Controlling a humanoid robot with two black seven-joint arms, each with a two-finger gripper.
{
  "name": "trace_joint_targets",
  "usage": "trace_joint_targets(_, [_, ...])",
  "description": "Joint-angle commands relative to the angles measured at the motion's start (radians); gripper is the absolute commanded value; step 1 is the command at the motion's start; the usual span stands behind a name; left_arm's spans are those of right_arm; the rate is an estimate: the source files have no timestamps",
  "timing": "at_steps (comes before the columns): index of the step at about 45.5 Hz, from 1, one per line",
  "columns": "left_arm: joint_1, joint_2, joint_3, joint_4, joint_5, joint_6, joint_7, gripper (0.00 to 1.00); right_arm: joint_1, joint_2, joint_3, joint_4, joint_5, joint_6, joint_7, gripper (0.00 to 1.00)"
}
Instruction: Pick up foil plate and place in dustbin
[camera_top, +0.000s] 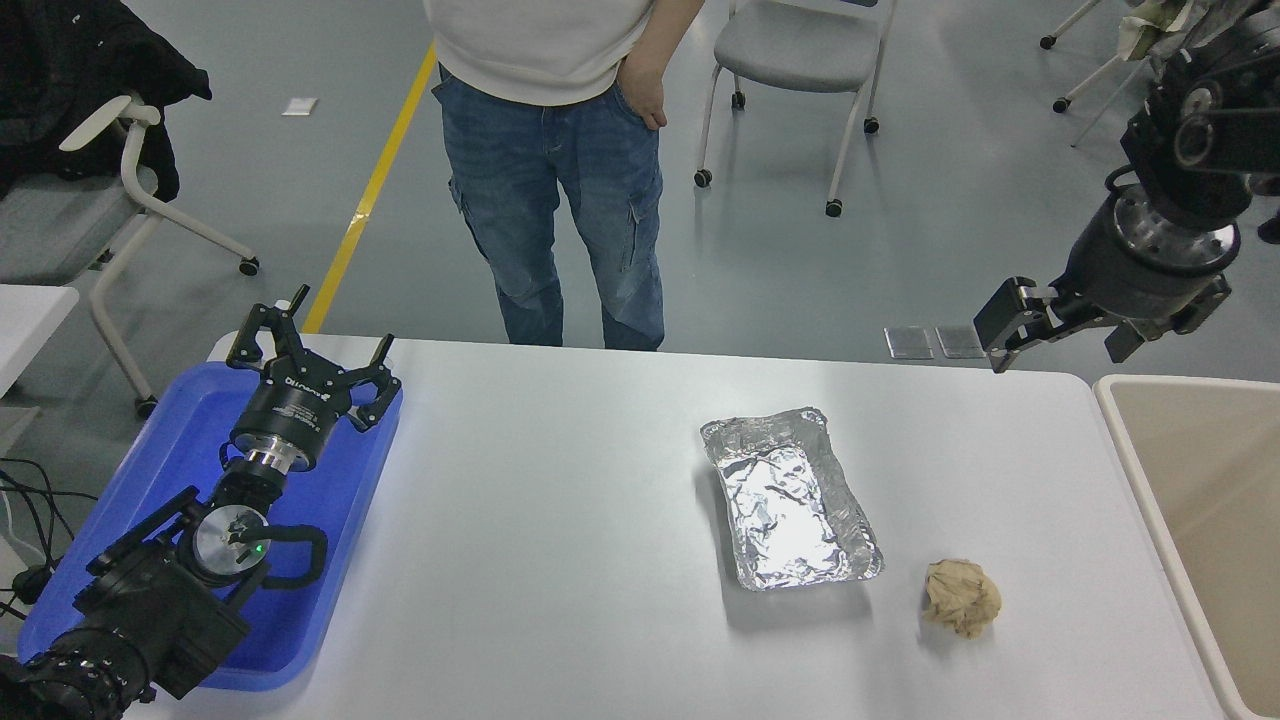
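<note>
The foil plate (790, 500) is a shiny crinkled silver tray lying flat on the white table (560, 560), right of centre. The dustbin (1135, 460) is a beige bin with a pale rim at the table's right edge, partly cut off by the picture. My right gripper (1060, 338) is open and empty, held high above the table's far right corner, beyond and to the right of the plate and just left of the bin. My left gripper (312, 352) is open and parked over the blue tray at the lower left.
A small crumpled tan paper ball (961, 597) lies right of the plate's near end. A shallow blue tray (170, 460) sits at the table's left. A person in jeans (555, 190) stands at the far side. Chairs stand behind.
</note>
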Motion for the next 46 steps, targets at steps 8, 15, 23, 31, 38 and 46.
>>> trace_joint_targets(8, [-0.001, 0.0, 0.0, 0.0, 0.0, 0.0, 0.0, 1.0, -0.187, 0.014, 0.093, -0.004, 0.024, 0.0, 0.001, 1.0])
trace_joint_targets(15, [0.0, 0.0, 0.0, 0.0, 0.0, 0.0, 0.0, 1.0, -0.262, 0.014, 0.136, -0.004, 0.015, -0.089, -0.001, 1.0])
trace_joint_targets(23, [0.0, 0.0, -0.001, 0.0, 0.0, 0.0, 0.0, 1.0, -0.375, 0.043, 0.182, -0.024, 0.006, -0.34, 0.001, 1.0])
trace_joint_targets(31, [-0.001, 0.0, 0.0, 0.0, 0.0, 0.0, 0.0, 1.0, -0.457, 0.106, 0.189, -0.073, 0.003, -0.514, 0.001, 1.0])
trace_joint_targets(38, [-0.001, 0.0, 0.0, 0.0, 0.0, 0.0, 0.0, 1.0, -0.524, 0.16, 0.205, -0.126, -0.048, -0.526, 0.001, 1.0])
trace_joint_targets(46, [-0.001, 0.0, 0.0, 0.0, 0.0, 0.0, 0.0, 1.0, -0.636, 0.238, 0.257, -0.185, -0.138, -0.528, 0.001, 1.0])
